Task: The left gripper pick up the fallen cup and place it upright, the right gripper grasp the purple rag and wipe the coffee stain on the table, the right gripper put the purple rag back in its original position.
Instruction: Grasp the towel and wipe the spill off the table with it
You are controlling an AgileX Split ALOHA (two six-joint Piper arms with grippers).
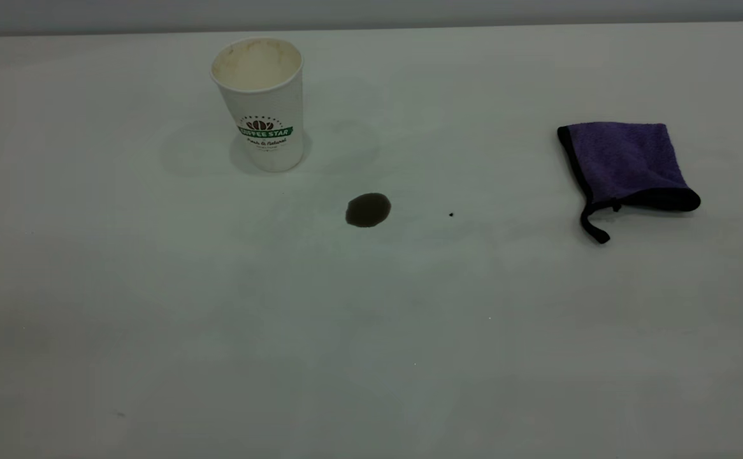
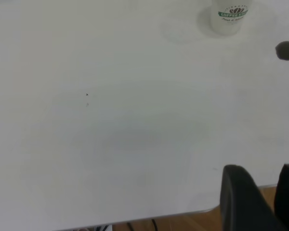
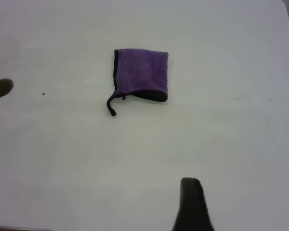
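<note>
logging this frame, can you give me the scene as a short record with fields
cup: white paper cup with green band, upright, far left of table
stain: dark brown round blot, unwiped, between cup and rag
rag: purple terry cloth with black edging, lying flat at right
table: white matte tabletop
left gripper: near table edge, apparently holding something
right gripper: one finger visible

White dimpled cup (image 1: 261, 105) with green band, purple black-edged rag (image 1: 625, 164), dark brown stain (image 1: 367, 210), white table (image 1: 371, 331).
</note>
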